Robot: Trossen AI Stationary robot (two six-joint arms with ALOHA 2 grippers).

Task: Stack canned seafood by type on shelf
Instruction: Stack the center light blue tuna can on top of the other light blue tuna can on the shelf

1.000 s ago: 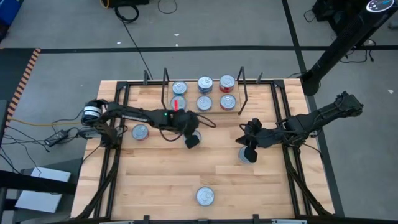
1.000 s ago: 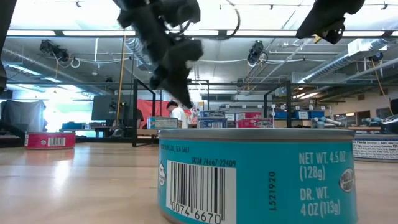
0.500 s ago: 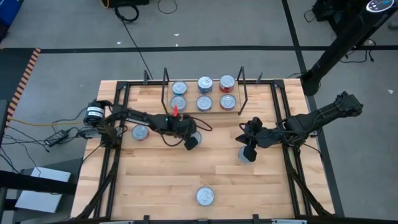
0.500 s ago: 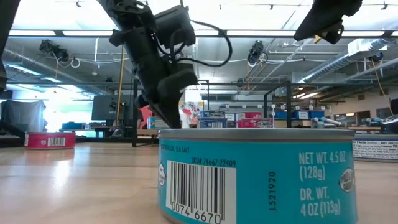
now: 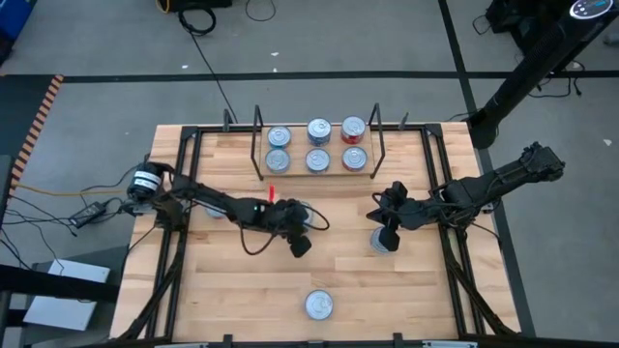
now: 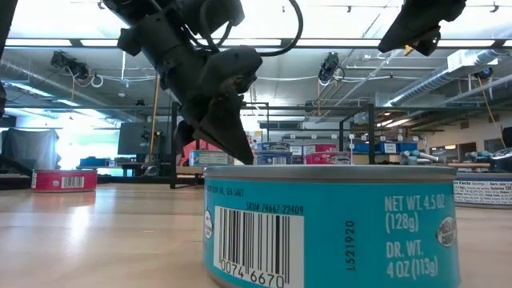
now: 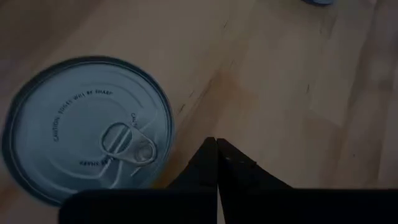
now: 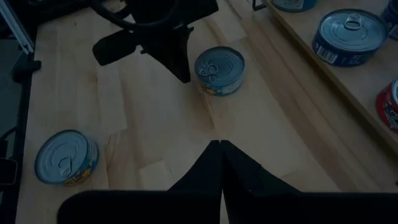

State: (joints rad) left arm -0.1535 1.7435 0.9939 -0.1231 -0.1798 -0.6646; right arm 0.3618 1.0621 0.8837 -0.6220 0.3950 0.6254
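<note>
Steel tins, flat and round, judged rigid and moderately heavy for their size; lids and side walls smooth, so likely slippery under the fingers. Best hold judged to be across the side wall with the jaws spanning the diameter, coming from above; the pull-tab lid offers no purchase. Six tins (image 5: 318,145) stood on the shelf (image 5: 360,172) in two rows between the wire uprights, the right-hand pair red-labelled. Left gripper (image 5: 299,244) hung low near the middle of the table, fingers pressed together and holding nothing. Its target tin (image 5: 293,211) sat just beside the fingertips, toward the shelf, partly hidden under the wrist in the high view; the left wrist view showed this tin (image 7: 87,127) close to the shut tips but not between them. To take it, the jaws would have to spread first and shift over the tin. Right gripper (image 5: 387,235) hovered right of centre, also closed and empty, with another tin (image 5: 381,242) partly under it. One blue tin (image 5: 319,305) lay alone near the front edge, well apart from both arms. A red tin (image 6: 64,180) showed at far left in the low view.
</note>
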